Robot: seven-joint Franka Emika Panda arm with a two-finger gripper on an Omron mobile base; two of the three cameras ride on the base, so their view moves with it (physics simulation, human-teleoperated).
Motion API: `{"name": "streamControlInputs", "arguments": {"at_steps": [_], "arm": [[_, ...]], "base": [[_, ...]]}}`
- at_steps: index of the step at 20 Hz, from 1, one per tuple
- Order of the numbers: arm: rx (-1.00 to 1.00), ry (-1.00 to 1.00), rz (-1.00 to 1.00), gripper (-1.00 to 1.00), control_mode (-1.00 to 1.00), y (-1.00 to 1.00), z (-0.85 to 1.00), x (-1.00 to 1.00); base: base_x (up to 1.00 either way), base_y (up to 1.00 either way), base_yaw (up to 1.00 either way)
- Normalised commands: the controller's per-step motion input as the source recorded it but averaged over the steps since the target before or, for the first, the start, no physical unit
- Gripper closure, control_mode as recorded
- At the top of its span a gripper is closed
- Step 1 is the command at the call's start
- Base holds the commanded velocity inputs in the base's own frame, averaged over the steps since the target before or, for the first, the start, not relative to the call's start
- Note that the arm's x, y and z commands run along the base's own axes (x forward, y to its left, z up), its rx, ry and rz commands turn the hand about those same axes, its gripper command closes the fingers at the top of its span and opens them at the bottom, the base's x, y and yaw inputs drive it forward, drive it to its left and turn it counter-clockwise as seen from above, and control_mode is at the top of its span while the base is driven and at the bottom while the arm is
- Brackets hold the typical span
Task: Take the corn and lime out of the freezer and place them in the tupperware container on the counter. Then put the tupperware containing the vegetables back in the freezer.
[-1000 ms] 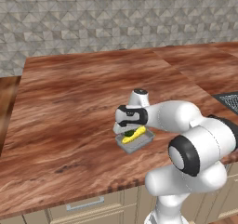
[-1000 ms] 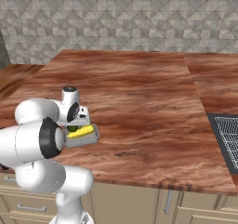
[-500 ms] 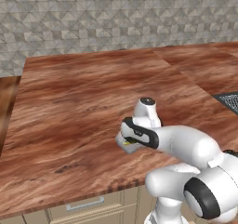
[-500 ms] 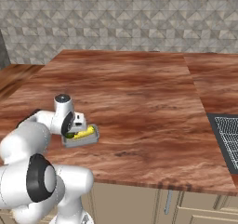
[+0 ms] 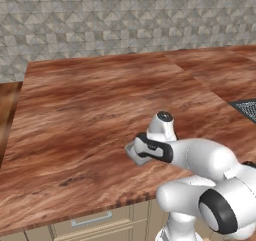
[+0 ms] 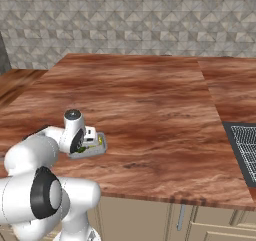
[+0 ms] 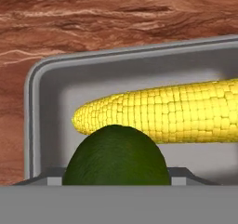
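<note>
Two vegetables lie in the tupperware container (image 7: pixel 35 107): the corn (image 7: pixel 167 114) stretches from the middle of the hand view out past its right edge, and the lime (image 7: pixel 116 155) sits at the bottom centre, in front of the corn and overlapping its lower side. The container rests on the reddish-brown surface (image 5: pixel 90 105), near its front edge. In the right base view the container (image 6: pixel 100 147) shows at lower left, just beside the white hand, with a little green and yellow visible inside. In the left base view it (image 5: pixel 132 152) peeks out at the centre, left of the wrist. The fingers cannot be made out, so whether they are released or grasping is unclear.
</note>
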Motion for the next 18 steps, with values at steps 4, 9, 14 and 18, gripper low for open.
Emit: {"name": "streamControlInputs", "arguments": {"at_steps": [4,9,14,18], "arm": [[0.00,0.00,0.00,1.00,-1.00,0.00,-0.07,0.24],[-0.02,0.00,0.00,-1.00,-1.00,0.18,-0.26,0.03],[-0.02,0.00,-0.01,-1.00,-1.00,0.04,-0.04,-0.26],[-0.03,0.00,-0.03,-1.00,-1.00,-0.03,0.00,-0.31]], "base": [[0.00,0.00,0.00],[0.00,0.00,0.00],[0.00,0.00,0.00],[0.00,0.00,0.00]]}}
